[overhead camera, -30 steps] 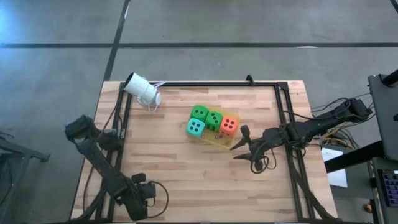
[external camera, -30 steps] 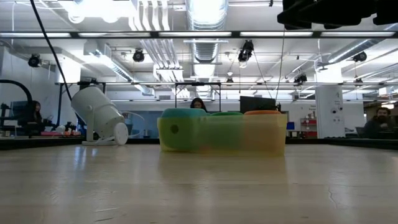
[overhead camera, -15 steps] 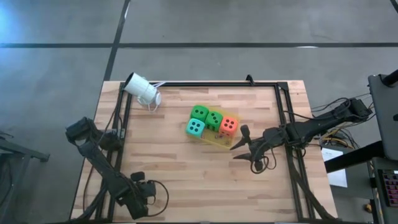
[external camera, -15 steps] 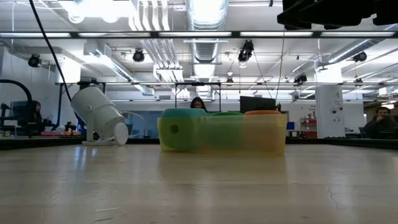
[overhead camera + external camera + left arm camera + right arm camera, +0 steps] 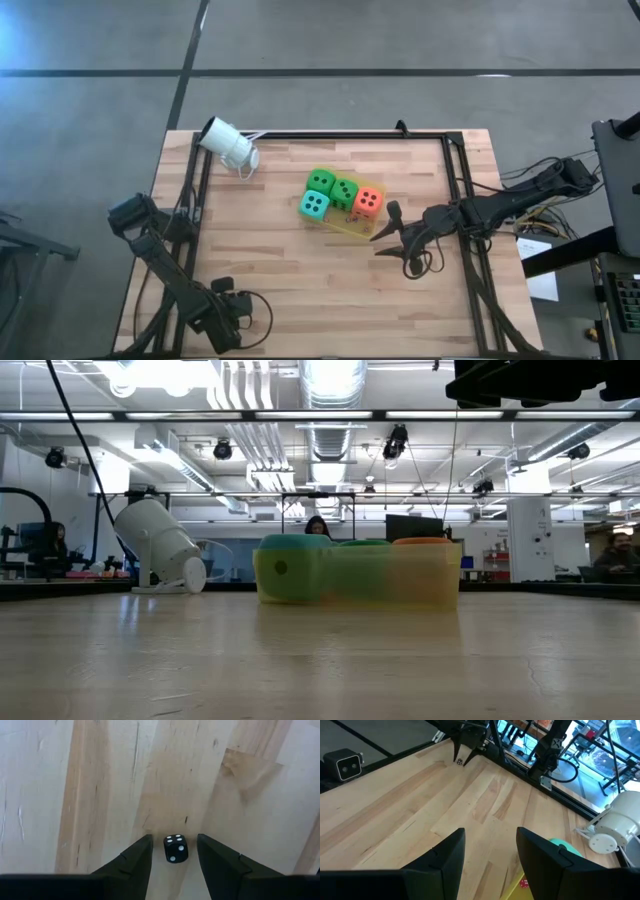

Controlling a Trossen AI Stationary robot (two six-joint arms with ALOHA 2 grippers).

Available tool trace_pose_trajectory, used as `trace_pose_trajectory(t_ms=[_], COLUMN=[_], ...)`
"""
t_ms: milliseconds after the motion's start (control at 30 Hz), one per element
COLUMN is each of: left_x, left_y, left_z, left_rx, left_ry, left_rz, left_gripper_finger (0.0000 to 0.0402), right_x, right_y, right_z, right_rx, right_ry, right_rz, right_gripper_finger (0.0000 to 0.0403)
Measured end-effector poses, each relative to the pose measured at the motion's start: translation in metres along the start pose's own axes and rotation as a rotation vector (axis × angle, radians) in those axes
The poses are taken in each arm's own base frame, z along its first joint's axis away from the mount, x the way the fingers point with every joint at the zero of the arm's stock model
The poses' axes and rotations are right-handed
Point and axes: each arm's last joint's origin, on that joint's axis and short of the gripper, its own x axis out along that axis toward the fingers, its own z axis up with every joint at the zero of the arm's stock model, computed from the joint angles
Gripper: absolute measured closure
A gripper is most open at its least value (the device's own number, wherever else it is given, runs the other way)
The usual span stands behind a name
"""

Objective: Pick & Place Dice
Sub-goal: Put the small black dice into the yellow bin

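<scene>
My left gripper [image 5: 172, 851] hangs half-open, holding nothing, over a small black die [image 5: 175, 848] at the table's seven o'clock, so a skewed closing could flick it away, right gripper [image 5: 385, 232] idling half-open by the tub of dice [image 5: 340, 198].

We noted two bright green dice [image 5: 321, 181] [image 5: 345, 191], a teal die [image 5: 314, 205] and an orange-red die [image 5: 369, 201], all black-pipped, in a translucent yellow tray [image 5: 347, 229]. Between the left gripper's [image 5: 173, 851] dark fingers lay a small black die [image 5: 175, 849] with white pips. Table [image 5: 290, 270]: pale wood grain. Camera [image 5: 229, 144]: black.
</scene>
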Motion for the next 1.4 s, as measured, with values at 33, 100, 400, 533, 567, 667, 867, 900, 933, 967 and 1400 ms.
trace_pose_trajectory(t_ms=[33, 100, 400, 533, 567, 667, 867, 900, 933, 967, 1400], left_x=[0.000, 0.000, 0.000, 0.000, 0.000, 0.000, -0.010, -0.015, -0.019, -0.023, -0.057], left_y=[0.000, 0.000, 0.001, 0.001, 0.000, 0.000, -0.001, 0.000, 0.001, 0.002, 0.054], left_z=[0.000, 0.000, 0.000, 0.000, 0.000, 0.000, 0.006, 0.009, 0.012, 0.017, 0.104], left_rx=[0.001, 0.004, 0.008, 0.009, 0.011, 0.010, -0.005, -0.013, -0.024, -0.039, -0.032], left_ry=[-0.001, -0.001, 0.001, 0.001, 0.001, 0.006, -0.022, -0.048, -0.078, -0.114, -0.504], left_rz=[-0.001, -0.002, 0.005, 0.001, 0.000, -0.004, -0.018, -0.025, -0.030, -0.031, 0.090], left_gripper_finger=[0.0240, 0.0240, 0.0293, 0.0341, 0.0350, 0.0355, 0.0355, 0.0355, 0.0355, 0.0355, 0.0355], right_x=[0.000, 0.000, 0.000, 0.000, 0.000, 0.000, 0.000, 0.000, 0.000, 0.000, 0.000], right_y=[0.000, 0.000, 0.000, 0.000, 0.000, 0.000, 0.000, 0.000, 0.000, 0.000, 0.000], right_z=[0.000, 0.000, 0.000, 0.000, 0.000, 0.000, 0.000, 0.000, 0.000, 0.000, -0.001], right_rx=[0.000, 0.000, 0.000, 0.000, 0.000, -0.001, -0.003, -0.003, -0.002, -0.002, -0.062], right_ry=[0.000, 0.000, 0.000, 0.000, 0.000, 0.000, 0.000, 0.000, 0.001, 0.002, 0.008], right_rz=[0.000, 0.000, 0.000, 0.000, 0.000, 0.001, 0.001, 0.000, 0.000, 0.001, 0.003], right_gripper_finger=[0.0229, 0.0229, 0.0229, 0.0229, 0.0229, 0.0229, 0.0229, 0.0229, 0.0229, 0.0229, 0.0229])
